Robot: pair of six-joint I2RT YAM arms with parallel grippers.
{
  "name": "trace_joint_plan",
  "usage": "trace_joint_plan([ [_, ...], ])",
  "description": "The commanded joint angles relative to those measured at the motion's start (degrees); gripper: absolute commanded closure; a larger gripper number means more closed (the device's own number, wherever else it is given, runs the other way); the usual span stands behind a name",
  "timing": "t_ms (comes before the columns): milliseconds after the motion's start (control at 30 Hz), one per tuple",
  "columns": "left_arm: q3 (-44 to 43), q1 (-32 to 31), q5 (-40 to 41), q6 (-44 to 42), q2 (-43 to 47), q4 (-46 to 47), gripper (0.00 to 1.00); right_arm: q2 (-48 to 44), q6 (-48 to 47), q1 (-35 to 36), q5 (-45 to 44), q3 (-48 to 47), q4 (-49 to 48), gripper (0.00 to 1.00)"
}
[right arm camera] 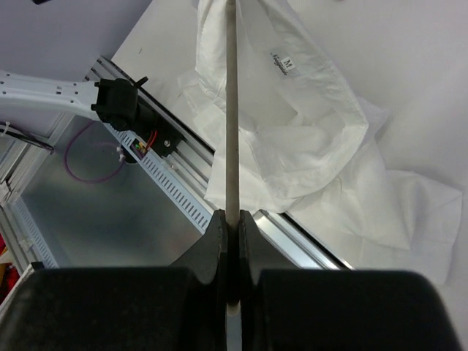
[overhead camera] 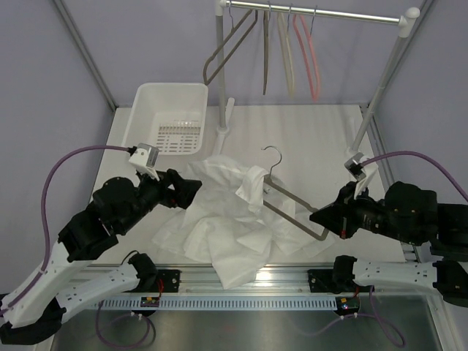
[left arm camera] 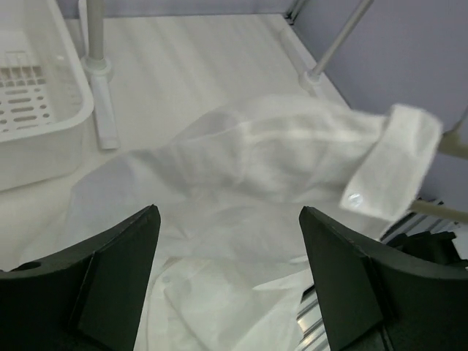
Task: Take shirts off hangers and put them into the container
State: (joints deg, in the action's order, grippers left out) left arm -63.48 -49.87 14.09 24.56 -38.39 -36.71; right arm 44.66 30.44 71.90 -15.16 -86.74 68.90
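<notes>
Currently right tool (right arm camera: 232,223) clamps hanger (right arm camera: 232,110) (shirt (right arm camera: 292,131) draped over it); left tool (left arm camera: 227,219) wide.

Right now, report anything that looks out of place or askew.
The white shirt lies crumpled on the table, one corner spilling over the near edge. Part of it hangs caught on the dark hanger, which the right gripper pinches by one end. On the rack, the leftmost hanger hangs tilted.

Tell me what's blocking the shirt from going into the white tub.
No object lies on the table between the shirt and the tub; the rack post stands just right of the tub. But the shirt's collar is draped over the hanger, which the right gripper pinches.
</notes>
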Motion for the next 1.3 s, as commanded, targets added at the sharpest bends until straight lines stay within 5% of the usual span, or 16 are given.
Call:
trace_joint_plan([
  [0, 5.03, -0.06, 3.32, 1.29, 0.51, -1.54, 0.15, -0.81, 0.33, 0.61, -0.05, -3.7, 2.11, 1.0],
  [233, 11.54, 0.03, 2.69, -3.63, 1.21, 7.08, 0.01, -2.04, 0.41, 0.52, 3.11, -6.16, 3.6, 1.0],
  [500, 13.03, 0.12, 6.22, -7.24, -4.32, 10.77, 0.01, -3.36, 0.41, 0.52, 6.19, -9.5, 5.71, 1.0],
  [733, 16.72, 1.87, 0.86, -8.03, -7.66, 17.46, 0.03, -3.36, 0.5, 0.52, 7.24, -12.48, 6.77, 1.0],
  [800, 16.73, 2.4, 1.38, -7.42, -9.32, 17.37, 0.21, -3.44, 0.59, 0.52, 7.34, -13.19, 7.03, 1.0],
  [833, 16.38, 3.19, 3.38, -6.72, -9.77, 16.76, 0.73, -3.53, 0.68, 0.52, 7.16, -13.89, 7.21, 1.0],
  [867, 15.5, 3.63, 5.32, -4.97, -10.03, 16.24, 1.0, -3.44, 0.76, 0.52, 6.81, -14.33, 7.99, 1.0],
  [1100, -3.87, 4.87, 38.68, 3.4, -11.18, -1.32, 1.0, -1.69, 5.24, 0.52, 0.32, -18.46, 18.53, 1.0],
  [1267, -17.8, 4.87, 45.85, -3.97, -14.87, -3.99, 1.0, -1.42, 8.23, 0.52, -5.41, -21.71, 24.7, 1.0],
])
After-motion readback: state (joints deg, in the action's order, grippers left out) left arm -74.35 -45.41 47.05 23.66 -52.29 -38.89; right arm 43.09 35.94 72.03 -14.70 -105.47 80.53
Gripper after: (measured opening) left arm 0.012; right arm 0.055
